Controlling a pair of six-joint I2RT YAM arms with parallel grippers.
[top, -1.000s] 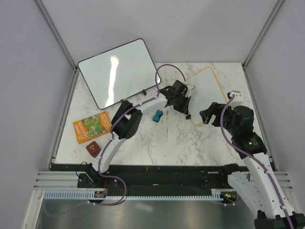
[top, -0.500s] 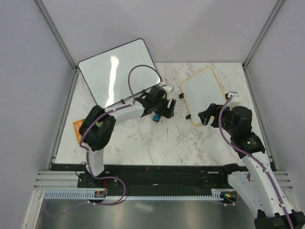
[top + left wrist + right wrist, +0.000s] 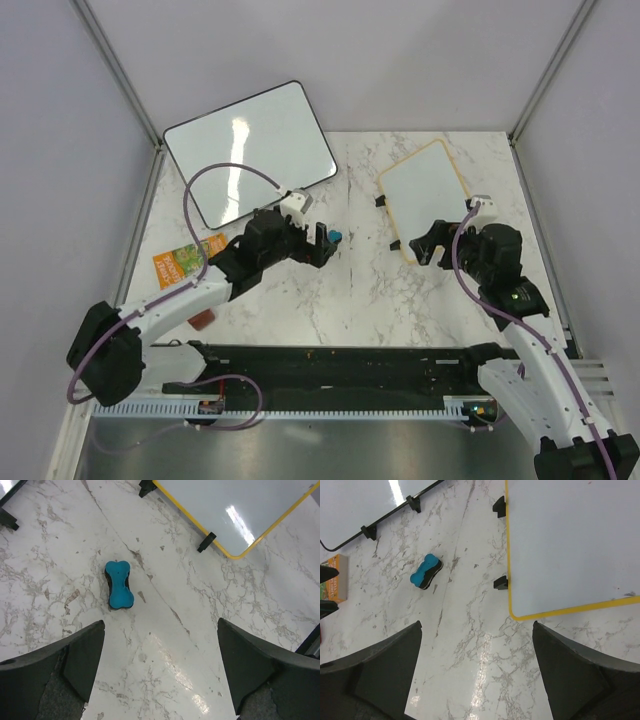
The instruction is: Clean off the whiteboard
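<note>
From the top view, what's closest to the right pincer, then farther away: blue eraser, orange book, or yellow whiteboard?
1. The whiteboard, just beyond the right pincer.
2. The blue eraser, in the middle.
3. The orange book, far left.

The counter [image 3: 350,295] was white marble with grey veins. The whiteboard [image 3: 425,195] had a white face, yellow frame and black feet. The eraser [image 3: 119,584] was bright blue over black.

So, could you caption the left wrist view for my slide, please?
Open left jaws over marble table; blue eraser lies apart from the yellow-framed whiteboard.
</note>
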